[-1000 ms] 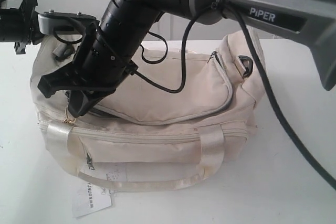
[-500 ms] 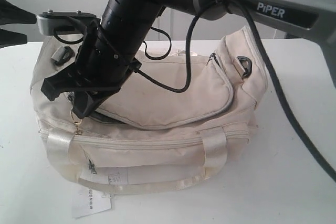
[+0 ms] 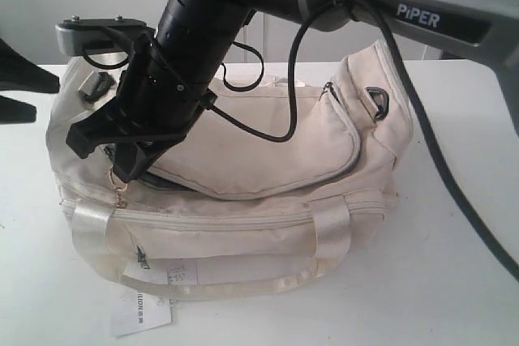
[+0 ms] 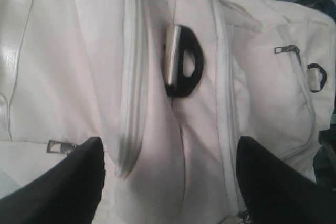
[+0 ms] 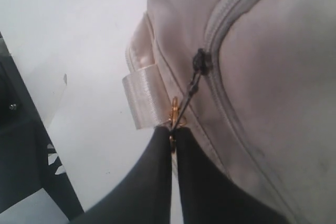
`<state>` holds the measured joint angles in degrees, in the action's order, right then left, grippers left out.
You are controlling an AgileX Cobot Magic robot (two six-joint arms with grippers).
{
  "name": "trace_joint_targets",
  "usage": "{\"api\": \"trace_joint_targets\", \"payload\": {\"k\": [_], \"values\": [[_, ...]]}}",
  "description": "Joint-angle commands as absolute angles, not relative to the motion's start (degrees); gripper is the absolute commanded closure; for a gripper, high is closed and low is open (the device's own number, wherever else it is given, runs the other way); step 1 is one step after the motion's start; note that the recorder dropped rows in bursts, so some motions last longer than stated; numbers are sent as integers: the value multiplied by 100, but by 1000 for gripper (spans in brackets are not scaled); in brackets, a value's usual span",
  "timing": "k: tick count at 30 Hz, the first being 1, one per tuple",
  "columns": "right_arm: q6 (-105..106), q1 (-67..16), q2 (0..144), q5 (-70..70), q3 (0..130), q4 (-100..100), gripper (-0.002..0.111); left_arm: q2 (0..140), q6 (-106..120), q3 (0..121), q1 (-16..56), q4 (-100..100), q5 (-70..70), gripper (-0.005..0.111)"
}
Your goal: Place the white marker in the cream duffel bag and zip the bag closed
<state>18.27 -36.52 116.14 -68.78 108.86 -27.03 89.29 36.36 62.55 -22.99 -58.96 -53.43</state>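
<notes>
Inspection, both arms in view. The cream duffel bag [image 3: 268,168] is sitting on the white tabletop [image 3: 454,265], long side toward the near edge. Its shiny handle [image 3: 219,281] is hanging down the near face, and a white paper tag [image 3: 139,311] is lying on the tabletop at the near left corner.

I am observing the right arm reaching across the bag to its left end. The right tool [image 3: 122,177] is pressing down at the near left corner of the top flap. In the right wrist view, the right tool [image 5: 172,132] is showing its two fingers squeezed together on a small gold clasp [image 5: 176,114]. A thin dark cord [image 5: 191,87] is running from that clasp to the zip slider [image 5: 200,61]. A cream webbing loop [image 5: 143,100] is sitting just beside the pinch point.

The left tool [image 3: 20,93] is standing at the far left, just off the bag's left end. In the left wrist view, the left tool [image 4: 169,148] is showing its fingers spread wide and gripping nothing, with a black strap ring [image 4: 184,61] on the fabric beyond them.
</notes>
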Motion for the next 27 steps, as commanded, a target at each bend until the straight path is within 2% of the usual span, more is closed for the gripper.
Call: {"api": "trace_joint_targets", "payload": {"k": [1, 12, 15, 20, 22, 27], "values": [[1942, -3664, 11548, -6884, 10858, -2706, 108, 8631, 3766, 5643, -2104, -5945, -5016, 35], [1971, -3664, 11548, -6884, 10858, -2706, 108, 8605, 3936, 4996, -1671, -5996, -4523, 36], [1969, -3664, 11548, -6896, 10858, -2706, 108, 8605, 4076, 4983, -1630, -6100, -4453, 51], [1969, -3664, 11548, -6912, 10858, -2706, 108, 8605, 4612, 4983, -1630, -6711, -4649, 95], [1969, -3664, 11548, -6912, 10858, -2706, 108, 8605, 4842, 4983, -1630, -6878, -4738, 107], [2064, -3664, 11548, -6996, 10858, -2706, 108, 8605, 4887, 4983, -1630, -6937, -4761, 107]]}}
